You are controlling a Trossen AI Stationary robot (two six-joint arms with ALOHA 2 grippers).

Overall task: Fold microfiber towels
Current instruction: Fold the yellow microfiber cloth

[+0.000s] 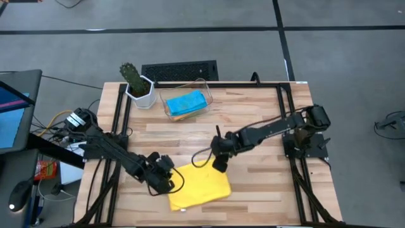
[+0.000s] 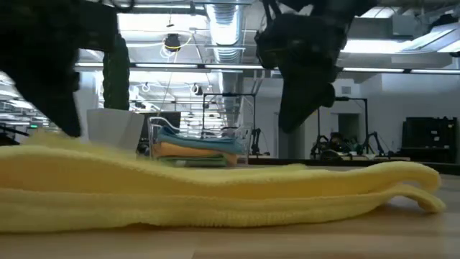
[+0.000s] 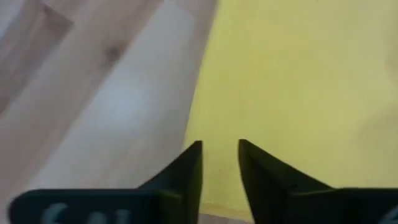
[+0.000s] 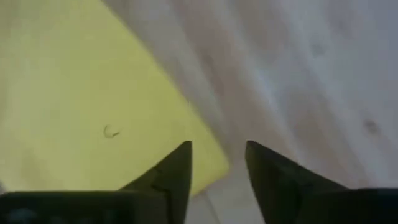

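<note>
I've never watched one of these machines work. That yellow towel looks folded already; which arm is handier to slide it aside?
Probably the left. The left gripper sits at the yellow towel's edge, fingers slightly apart over the cloth. The right gripper is only near a far corner, above the table.

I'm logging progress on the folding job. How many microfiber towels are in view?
4: the yellow towel lies folded at the table's front between both grippers; light blue, orange and green ones are stacked in the clear bin. More could be hidden there.
</note>
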